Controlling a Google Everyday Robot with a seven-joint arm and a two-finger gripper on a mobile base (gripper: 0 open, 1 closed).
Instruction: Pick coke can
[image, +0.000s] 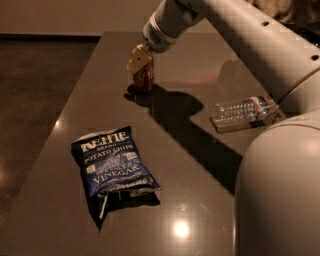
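Pincer (141, 61) at 12 o'clock end of bench (75, 100), set over top of upright coke can (144, 80), presumably for grasp; clamped or apart: cannot tell.
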